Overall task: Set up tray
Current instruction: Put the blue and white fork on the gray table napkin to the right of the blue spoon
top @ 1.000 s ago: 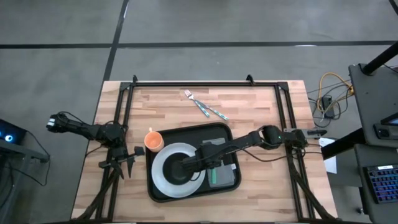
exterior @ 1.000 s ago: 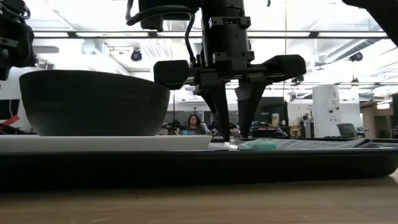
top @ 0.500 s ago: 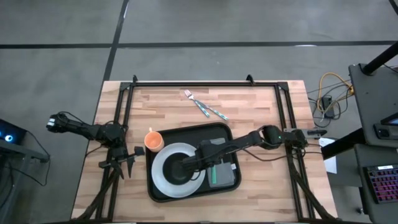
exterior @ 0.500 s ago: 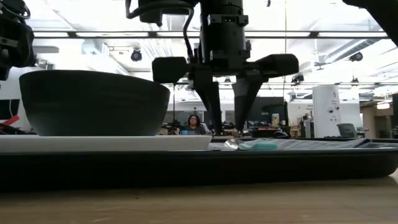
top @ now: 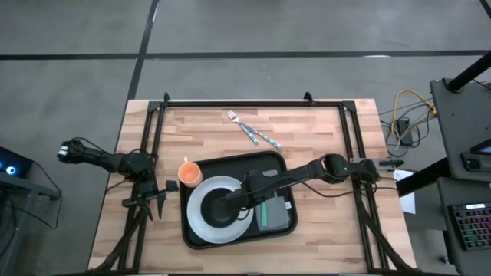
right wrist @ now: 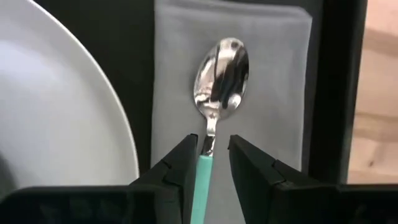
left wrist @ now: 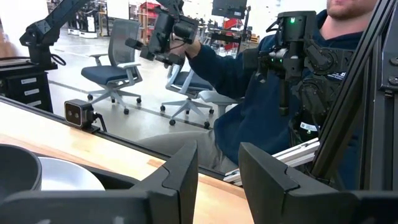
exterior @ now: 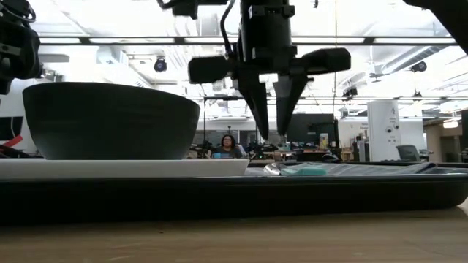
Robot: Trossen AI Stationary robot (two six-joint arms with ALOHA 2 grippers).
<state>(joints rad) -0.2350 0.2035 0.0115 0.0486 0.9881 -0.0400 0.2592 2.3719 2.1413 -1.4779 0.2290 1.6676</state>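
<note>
Right gripper [exterior: 272,135] above tray [top: 275,162] — fingers slightly parted, empty. Spoon [right wrist: 219,71] on napkin [right wrist: 280,74] inside tray. Left gripper [top: 156,201] beside tray — spread.

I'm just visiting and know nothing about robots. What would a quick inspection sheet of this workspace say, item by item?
Surface: pale wooden table.
Job's things: large black rectangular tray holds a round white plate with a dark bowl, and a grey napkin bearing a teal-handled metal spoon.
Clutter: small orange cup at the tray's corner; a teal-handled fork and a teal-handled knife beyond the tray.
Grippers: right gripper raised above the spoon, empty; left gripper parked at the table's edge, open.
Cables: yellow and black wires beside the table.
Surroundings: seated person, office chairs.
</note>
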